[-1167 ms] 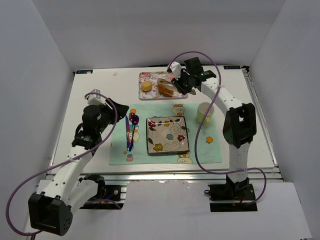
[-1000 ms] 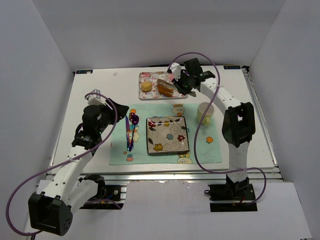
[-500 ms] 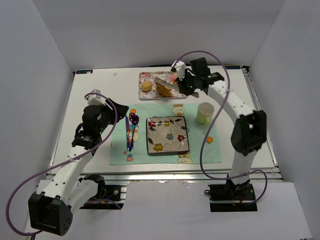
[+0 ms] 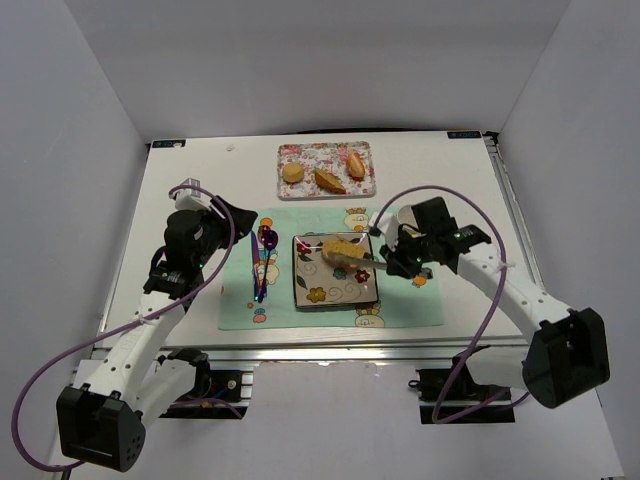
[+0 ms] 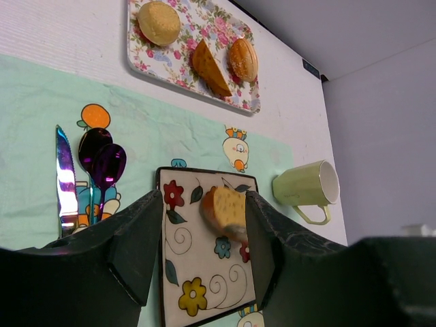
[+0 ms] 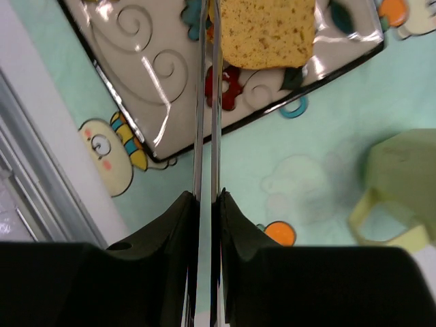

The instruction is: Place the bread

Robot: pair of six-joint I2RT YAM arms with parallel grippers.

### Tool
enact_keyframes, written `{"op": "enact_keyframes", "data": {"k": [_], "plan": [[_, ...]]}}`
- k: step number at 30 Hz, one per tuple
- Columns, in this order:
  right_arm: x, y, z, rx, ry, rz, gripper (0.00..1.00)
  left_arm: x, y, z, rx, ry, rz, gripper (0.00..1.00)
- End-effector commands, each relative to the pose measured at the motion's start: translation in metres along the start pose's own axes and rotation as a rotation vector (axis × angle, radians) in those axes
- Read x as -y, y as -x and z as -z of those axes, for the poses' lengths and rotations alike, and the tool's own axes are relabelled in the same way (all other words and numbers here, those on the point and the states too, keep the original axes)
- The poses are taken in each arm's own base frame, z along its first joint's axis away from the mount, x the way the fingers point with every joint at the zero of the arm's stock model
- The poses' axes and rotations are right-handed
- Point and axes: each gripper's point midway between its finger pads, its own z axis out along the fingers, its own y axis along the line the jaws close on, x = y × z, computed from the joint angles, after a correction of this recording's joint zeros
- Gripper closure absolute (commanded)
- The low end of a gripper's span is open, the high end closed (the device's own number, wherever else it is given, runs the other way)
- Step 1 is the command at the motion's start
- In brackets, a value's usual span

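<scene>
A second ago my right pincer was up at the tray in the upper middle of the top view. Now it has swung down to the centre right, beside the plate, and the roundish slice has come with it. The tray keeps the bun, the roll and the wedge slice. I judge that the carry for this first slice is done and only the set-down remains; the wedge is not yet fetched.

My right pincer is clamped on the tongs. In the right wrist view my fingers press the two thin blades almost together, with only a sliver of gap. The blades run up the middle of that frame to the slice at the top edge, which they hold by its left side. The slice hangs over the upper half of the plate, and in the left wrist view it looks tilted rather than lying flat. I cannot tell whether its lower edge touches the plate. I touch nothing but the tongs; the mug stands upright just right of the plate.

My left pincer waits at the left of the mat, jaws partly open and holding nothing.
</scene>
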Motion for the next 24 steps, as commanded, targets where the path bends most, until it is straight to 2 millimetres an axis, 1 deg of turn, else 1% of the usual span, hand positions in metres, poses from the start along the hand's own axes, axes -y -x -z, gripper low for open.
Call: {"op": "enact_keyframes", "data": {"k": [1,3,4,6,7,8,10,13,14,15,19,20,21,22,23,24], "plan": [[-0.006,0.001,0.006,0.03,-0.01,0.061,0.87,0.009,0.005,0.0,0.017,-0.041,-0.006,0.39],[-0.007,-0.004,0.004,0.021,-0.009,0.06,0.81,0.009,0.005,-0.001,0.014,-0.042,-0.008,0.39],[-0.008,-0.003,0.004,0.021,-0.006,0.063,0.73,0.01,0.006,-0.001,0.013,-0.043,-0.011,0.39],[-0.008,-0.001,0.005,0.018,0.004,0.076,0.63,0.011,0.007,-0.001,0.014,-0.044,-0.012,0.39],[-0.009,0.001,0.006,0.024,0.013,0.078,0.57,0.012,0.007,-0.002,0.013,-0.046,-0.014,0.39],[-0.009,0.005,0.007,0.035,0.014,0.082,0.54,0.012,0.008,-0.001,0.015,-0.046,-0.014,0.39],[-0.01,0.019,0.013,0.074,0.029,0.083,0.49,0.012,0.008,-0.001,0.018,-0.044,-0.014,0.39],[-0.01,0.043,0.022,0.141,0.036,0.088,0.48,0.012,0.009,0.001,0.024,-0.045,-0.008,0.39],[-0.008,0.048,0.023,0.152,0.032,0.086,0.48,0.011,0.007,0.001,0.02,-0.042,-0.008,0.39],[-0.004,0.06,0.027,0.176,0.018,0.081,0.5,0.01,0.007,0.001,0.021,-0.041,-0.006,0.39],[0.016,0.089,0.032,0.234,-0.035,0.069,0.55,0.01,0.008,0.002,0.021,-0.037,-0.011,0.39],[0.024,0.093,0.026,0.236,-0.049,0.067,0.57,0.011,0.009,0.002,0.022,-0.038,-0.011,0.39],[0.032,0.098,0.024,0.241,-0.07,0.06,0.61,0.011,0.009,0.002,0.022,-0.038,-0.014,0.39],[0.047,0.105,0.025,0.243,-0.128,0.054,0.63,0.011,0.009,0.002,0.023,-0.039,-0.014,0.39],[0.061,0.108,0.014,0.235,-0.157,0.035,0.65,0.011,0.009,0.001,0.023,-0.039,-0.014,0.39],[0.073,0.112,0.01,0.232,-0.188,0.03,0.67,0.011,0.009,0.0,0.023,-0.039,-0.014,0.39]]}}
